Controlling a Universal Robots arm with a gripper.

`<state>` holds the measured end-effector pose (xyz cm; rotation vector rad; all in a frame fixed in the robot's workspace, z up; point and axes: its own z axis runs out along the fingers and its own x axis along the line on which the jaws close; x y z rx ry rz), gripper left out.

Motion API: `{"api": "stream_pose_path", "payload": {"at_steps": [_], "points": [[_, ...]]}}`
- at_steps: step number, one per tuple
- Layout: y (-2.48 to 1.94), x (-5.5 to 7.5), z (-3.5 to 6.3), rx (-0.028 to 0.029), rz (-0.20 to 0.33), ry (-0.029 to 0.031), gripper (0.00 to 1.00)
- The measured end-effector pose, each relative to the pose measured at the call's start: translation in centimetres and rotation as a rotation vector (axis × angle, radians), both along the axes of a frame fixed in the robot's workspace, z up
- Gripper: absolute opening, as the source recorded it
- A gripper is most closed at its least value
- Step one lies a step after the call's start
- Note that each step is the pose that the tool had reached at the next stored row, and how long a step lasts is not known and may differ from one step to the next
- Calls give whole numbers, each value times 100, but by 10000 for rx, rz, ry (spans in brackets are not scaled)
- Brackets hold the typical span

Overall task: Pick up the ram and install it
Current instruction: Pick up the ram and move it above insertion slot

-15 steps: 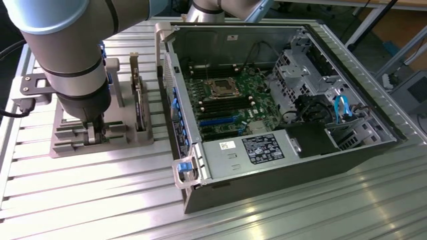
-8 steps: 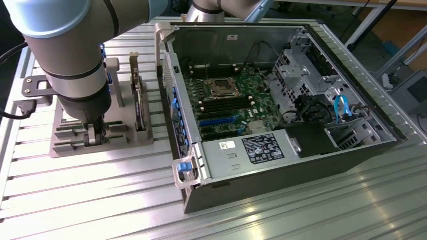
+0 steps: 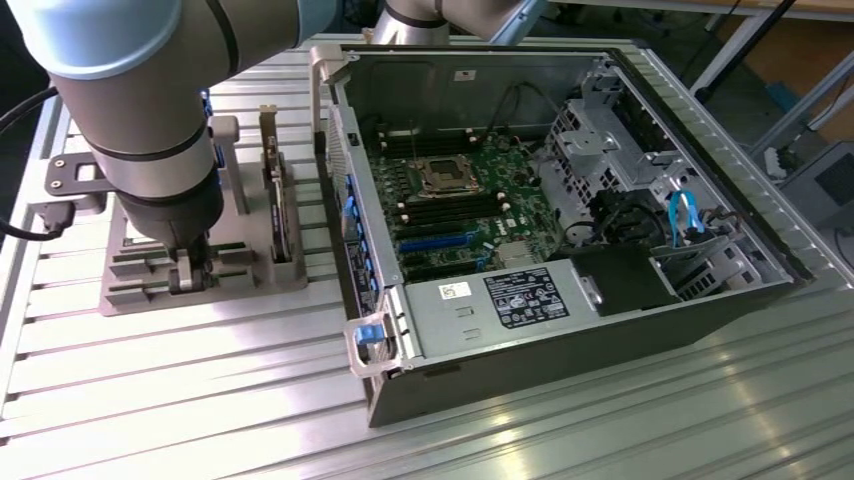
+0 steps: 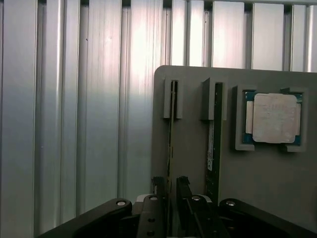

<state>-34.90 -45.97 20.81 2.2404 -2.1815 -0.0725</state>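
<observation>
- As you look along the wrist view, your gripper (image 4: 171, 182) has its fingers (image 4: 184, 187) spread apart, one on each side of the ram (image 4: 171, 124). You can see no squeeze on it.
- You have the ram standing on edge in a slot of the grey holder (image 4: 193, 153), beside a thicker dark card (image 4: 214, 144) and the silver processor chip (image 4: 274, 118).
- Toward the exterior view's left, the holder sits beside the open computer case (image 3: 534, 330).

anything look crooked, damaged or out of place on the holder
Nothing stands out. The ram stands straight in its slot on the holder, the card beside it is upright, and the processor sits square in its recess. The gripper is open with a finger on each side of the ram.
</observation>
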Motion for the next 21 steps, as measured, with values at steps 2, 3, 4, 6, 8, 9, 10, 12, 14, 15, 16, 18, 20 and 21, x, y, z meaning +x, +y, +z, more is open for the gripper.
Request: {"api": "stream_pose_path", "payload": {"at_steps": [2,3,4,6,8,9,10,12,14,15,16,18,20,21], "points": [[0,0,-10,1,0,-1,24],[0,0,-11,-1,0,1,24],[0,0,-11,-1,0,1,24],[0,0,-12,-1,0,0,24],[0,0,-12,0,0,0,24],[0,0,-13,0,0,0,24],[0,0,-12,0,0,0,24],[0,0,-12,0,0,0,23],[0,0,-12,0,0,0,12],[0,0,-12,0,0,0,12],[0,0,-12,0,0,0,12],[0,0,-12,0,0,0,12],[0,0,-13,0,0,0,12],[0,0,-12,1,0,0,12]]}}
